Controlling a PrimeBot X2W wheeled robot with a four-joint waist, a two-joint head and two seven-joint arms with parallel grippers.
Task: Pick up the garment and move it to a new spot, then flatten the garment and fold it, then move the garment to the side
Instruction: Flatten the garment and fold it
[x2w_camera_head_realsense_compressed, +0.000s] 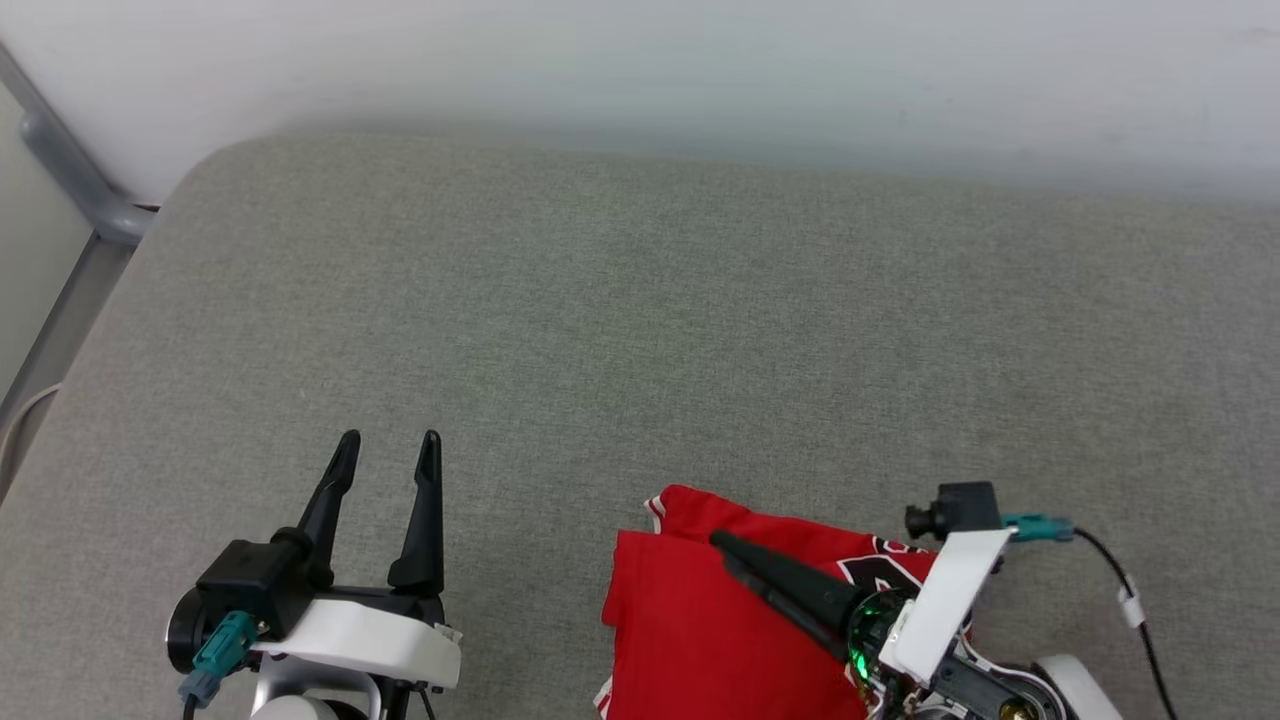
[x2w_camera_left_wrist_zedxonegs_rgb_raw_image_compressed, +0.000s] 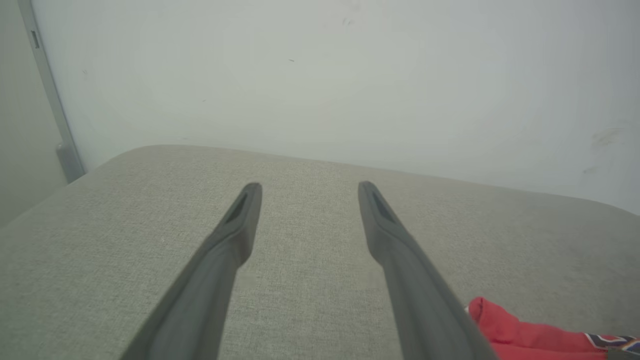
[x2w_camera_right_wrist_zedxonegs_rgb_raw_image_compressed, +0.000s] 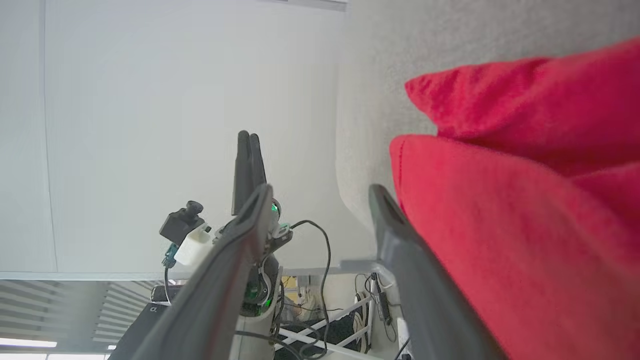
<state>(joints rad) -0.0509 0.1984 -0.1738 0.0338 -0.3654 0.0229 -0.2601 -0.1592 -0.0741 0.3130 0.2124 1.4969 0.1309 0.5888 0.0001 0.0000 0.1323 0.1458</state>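
The garment (x2w_camera_head_realsense_compressed: 690, 620) is a red cloth with a black-and-white mark, lying folded on the grey cushion (x2w_camera_head_realsense_compressed: 640, 330) at the bottom centre-right of the head view. My right gripper (x2w_camera_head_realsense_compressed: 725, 550) lies low over it, turned on its side, with its fingers pointing up-left. In the right wrist view this gripper (x2w_camera_right_wrist_zedxonegs_rgb_raw_image_compressed: 320, 192) is open with nothing between its fingers, and the garment (x2w_camera_right_wrist_zedxonegs_rgb_raw_image_compressed: 500, 225) lies against the outer side of one finger. My left gripper (x2w_camera_head_realsense_compressed: 385, 445) stands open over bare cushion to the left. In the left wrist view it (x2w_camera_left_wrist_zedxonegs_rgb_raw_image_compressed: 306, 187) holds nothing, with a corner of the garment (x2w_camera_left_wrist_zedxonegs_rgb_raw_image_compressed: 520, 332) at the lower right.
A pale wall runs along the cushion's far edge. A grey metal tube (x2w_camera_head_realsense_compressed: 70, 170) stands at the far left corner, past the cushion's rounded edge. A black cable (x2w_camera_head_realsense_compressed: 1130, 590) trails from my right wrist. The right wrist view also shows my left gripper (x2w_camera_right_wrist_zedxonegs_rgb_raw_image_compressed: 248, 145) edge-on.
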